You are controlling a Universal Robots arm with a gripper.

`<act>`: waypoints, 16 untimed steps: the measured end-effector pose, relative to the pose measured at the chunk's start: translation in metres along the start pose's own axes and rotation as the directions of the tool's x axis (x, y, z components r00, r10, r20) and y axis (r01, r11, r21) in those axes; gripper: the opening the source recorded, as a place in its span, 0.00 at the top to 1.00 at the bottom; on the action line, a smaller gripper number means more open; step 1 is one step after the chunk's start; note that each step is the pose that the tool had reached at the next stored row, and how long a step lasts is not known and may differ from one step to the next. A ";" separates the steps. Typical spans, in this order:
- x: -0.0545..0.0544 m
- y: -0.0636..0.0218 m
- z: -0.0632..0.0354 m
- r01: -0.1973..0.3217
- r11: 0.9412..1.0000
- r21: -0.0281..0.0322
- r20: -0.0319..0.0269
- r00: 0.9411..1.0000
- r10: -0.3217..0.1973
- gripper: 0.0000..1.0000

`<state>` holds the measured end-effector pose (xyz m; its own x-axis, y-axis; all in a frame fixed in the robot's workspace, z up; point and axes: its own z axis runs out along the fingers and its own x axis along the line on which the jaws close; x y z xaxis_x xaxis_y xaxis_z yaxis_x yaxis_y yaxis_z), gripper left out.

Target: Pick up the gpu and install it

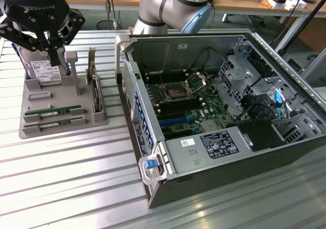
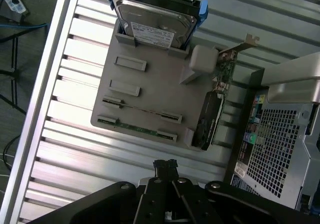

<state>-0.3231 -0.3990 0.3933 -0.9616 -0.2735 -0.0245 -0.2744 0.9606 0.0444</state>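
The gpu (image 1: 51,121) is an upright dark card with a metal bracket at the right side of a grey holder tray (image 1: 35,132). Two similar green memory sticks sit in the tray's front slots. In the wrist view the gpu (image 2: 136,129) runs along the tray's right edge. My black gripper (image 1: 52,59) hangs above the back of the tray, over the silver hard drive (image 1: 45,72). Its fingers are shut and hold nothing. The wrist view shows my gripper (image 2: 165,165) some way above the tray, clear of the gpu.
The gpu stands at the tray's edge nearest the open computer case (image 1: 204,152). The motherboard (image 1: 183,106) lies exposed inside the case. The slatted metal table (image 1: 66,188) extends in front of the tray. A blue-railed hard drive (image 2: 157,22) sits upright in the tray.
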 end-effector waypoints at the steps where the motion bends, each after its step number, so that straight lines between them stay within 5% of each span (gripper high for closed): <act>1: 0.000 0.0000 0.0000 0.003 1.000 0.000 0.000 1.000 -0.003 0.89; 16: 0.000 0.0000 0.0000 0.059 0.998 -0.002 -0.003 0.998 -0.059 0.89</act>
<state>-0.3231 -0.3990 0.3933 -0.9436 -0.3300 -0.0245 -0.3308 0.9426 0.0444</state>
